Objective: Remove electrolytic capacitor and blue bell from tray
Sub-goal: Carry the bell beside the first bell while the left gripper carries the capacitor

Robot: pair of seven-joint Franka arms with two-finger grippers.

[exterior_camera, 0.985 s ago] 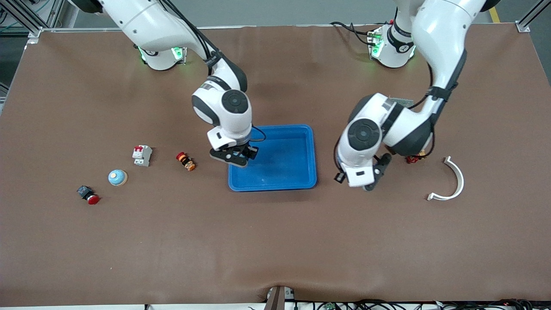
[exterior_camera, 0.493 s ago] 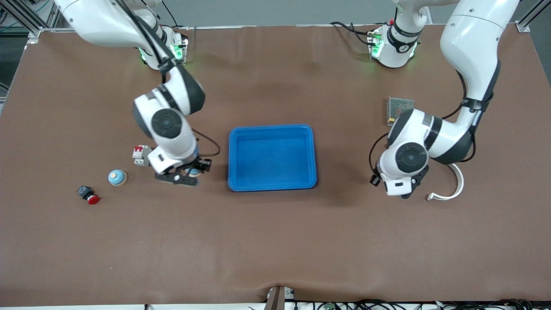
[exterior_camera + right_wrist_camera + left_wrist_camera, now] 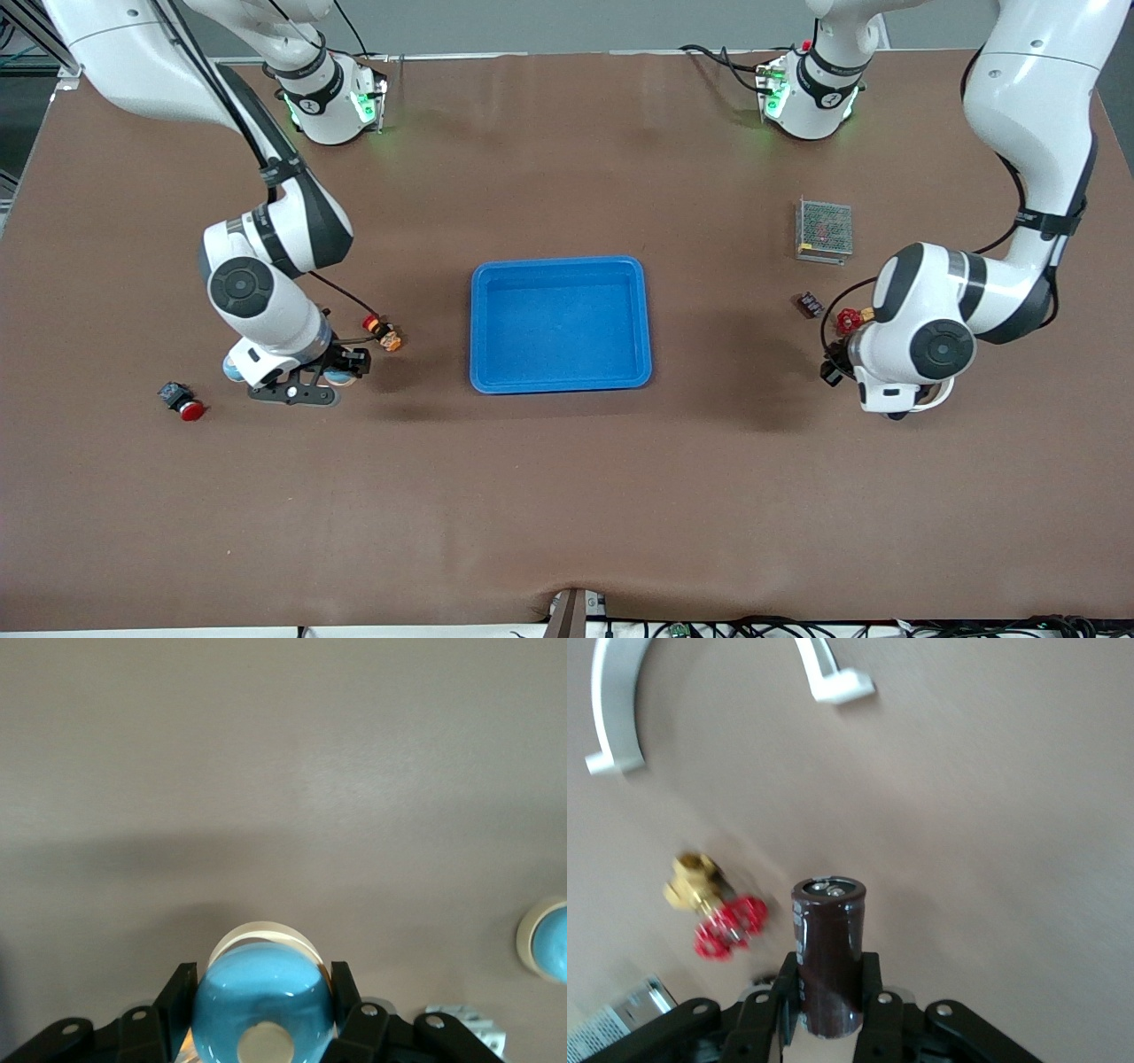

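Observation:
My right gripper (image 3: 261,976) is shut on a blue bell (image 3: 259,1005) with a cream base. In the front view this gripper (image 3: 306,383) hangs low over the table toward the right arm's end, away from the blue tray (image 3: 478,328). A second blue bell (image 3: 551,941) sits on the table beside it, mostly hidden by the arm in the front view. My left gripper (image 3: 828,973) is shut on a dark brown capacitor (image 3: 828,943) standing upright between the fingers. It hangs over the table toward the left arm's end, under its wrist (image 3: 917,350).
A white curved bracket (image 3: 609,713) and a red-handled brass valve (image 3: 850,319) lie under and beside the left gripper. A metal mesh box (image 3: 824,230) and a small dark part (image 3: 807,305) lie nearby. An orange and red part (image 3: 383,332) and a red push button (image 3: 182,400) lie near the right gripper.
Both arms have swung away from the blue tray toward their own ends of the table. The right gripper has carried the bell from over the tray; both grips are unchanged.

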